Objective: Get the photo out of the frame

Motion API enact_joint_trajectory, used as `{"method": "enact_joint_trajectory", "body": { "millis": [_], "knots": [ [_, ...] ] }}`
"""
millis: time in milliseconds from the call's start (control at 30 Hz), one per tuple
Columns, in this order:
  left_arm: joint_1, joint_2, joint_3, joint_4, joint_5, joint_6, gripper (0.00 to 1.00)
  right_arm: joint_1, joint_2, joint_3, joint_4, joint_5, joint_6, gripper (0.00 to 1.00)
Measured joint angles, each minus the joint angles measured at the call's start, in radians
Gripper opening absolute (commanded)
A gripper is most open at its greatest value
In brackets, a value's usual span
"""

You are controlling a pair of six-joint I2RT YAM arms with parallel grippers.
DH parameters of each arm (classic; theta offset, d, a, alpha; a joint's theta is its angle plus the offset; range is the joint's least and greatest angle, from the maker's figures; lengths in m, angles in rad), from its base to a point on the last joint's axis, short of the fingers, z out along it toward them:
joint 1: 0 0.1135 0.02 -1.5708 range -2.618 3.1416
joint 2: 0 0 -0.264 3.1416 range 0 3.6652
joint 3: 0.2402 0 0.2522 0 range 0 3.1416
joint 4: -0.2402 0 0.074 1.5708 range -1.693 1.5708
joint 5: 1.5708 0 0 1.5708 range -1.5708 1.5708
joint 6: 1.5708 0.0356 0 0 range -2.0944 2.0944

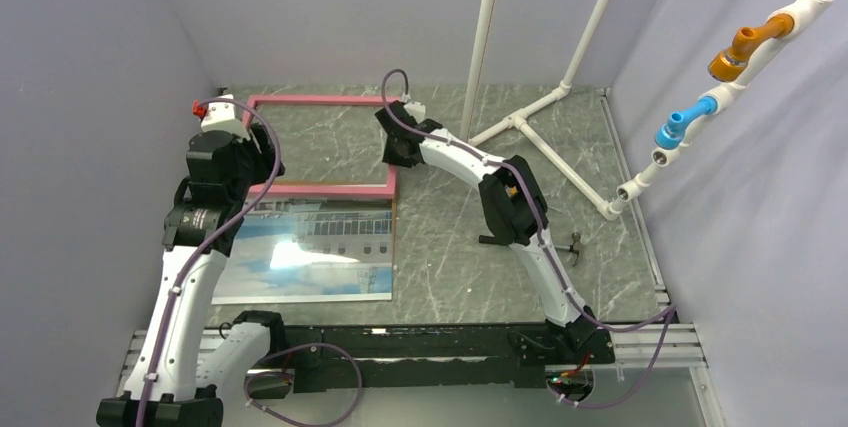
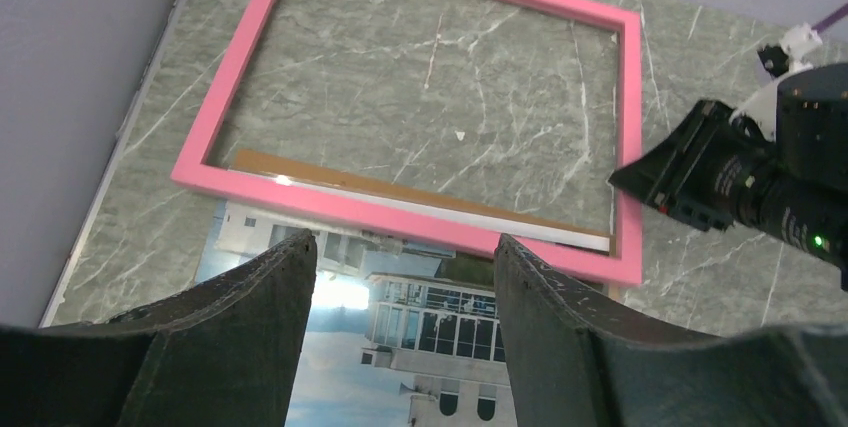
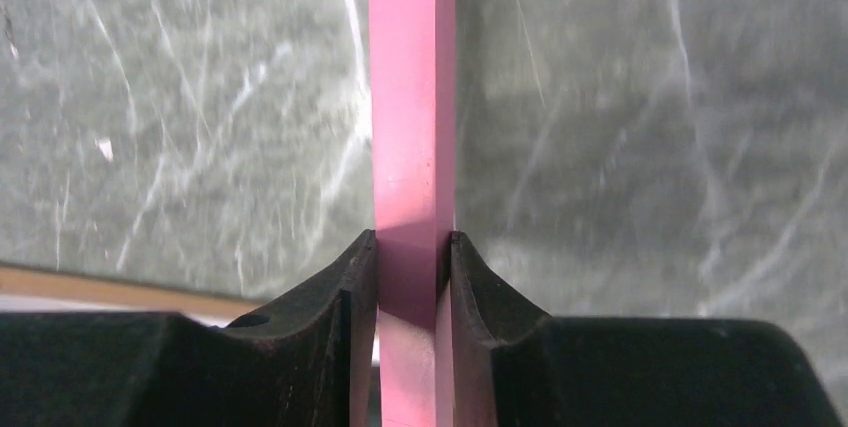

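In the top view, the pink frame (image 1: 320,100) lies at the far left of the marbled worktop (image 1: 470,237), and bare stone shows through its opening. The photo (image 1: 300,252) lies flat just on the near side, its far edge meeting the frame's near rail. The right jaws sit at the frame's right rail. The left arm hangs over the frame's left side. A hammer (image 1: 572,245) lies well apart to the right.

In the left wrist view, the left jaws are spread wide with nothing between them, hovering above the photo's far edge. A strip of brown backing board (image 2: 400,190) and a white sliver show just inside the near rail. The print therefore seems almost free, with only its far margin under the rail.

In the right wrist view, the right jaws are clenched on the pink rail, one pad on each side.

The frame looks stiff and light, so a pinch across one narrow rail should carry it. The photo looks thin, glossy and bendable, so it is likely slippery and easy to crease. It is best taken by a free edge or corner, or slid along the worktop.
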Motion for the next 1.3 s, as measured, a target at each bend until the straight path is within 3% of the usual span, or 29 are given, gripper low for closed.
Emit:
{"method": "enact_joint_trajectory", "body": {
  "millis": [333, 867, 900, 1000, 1067, 1200, 1300],
  "knots": [
    [0.003, 0.005, -0.021, 0.012, 0.029, -0.002, 0.67, -0.050, 0.127, 0.140, 0.076, 0.005, -0.119, 0.00],
    [0.013, 0.031, -0.021, 0.013, 0.063, -0.010, 0.67, -0.064, 0.227, 0.263, 0.101, 0.063, -0.070, 0.00],
    [0.013, 0.031, -0.021, 0.013, 0.063, -0.010, 0.67, -0.064, 0.233, 0.271, 0.101, 0.066, -0.068, 0.05],
    [0.014, 0.031, -0.022, 0.013, 0.064, -0.010, 0.67, -0.066, 0.235, 0.275, 0.101, 0.066, -0.070, 0.49],
    [0.014, 0.034, -0.022, 0.013, 0.068, -0.010, 0.68, -0.066, 0.235, 0.275, 0.111, 0.066, -0.071, 0.66],
    [0.014, 0.051, -0.024, 0.016, 0.090, -0.009, 0.69, -0.068, 0.198, 0.245, 0.129, 0.061, -0.114, 0.80],
    [0.014, 0.071, -0.029, 0.019, 0.119, -0.009, 0.70, -0.064, 0.068, 0.084, 0.122, 0.059, -0.157, 0.87]
  ]
}}
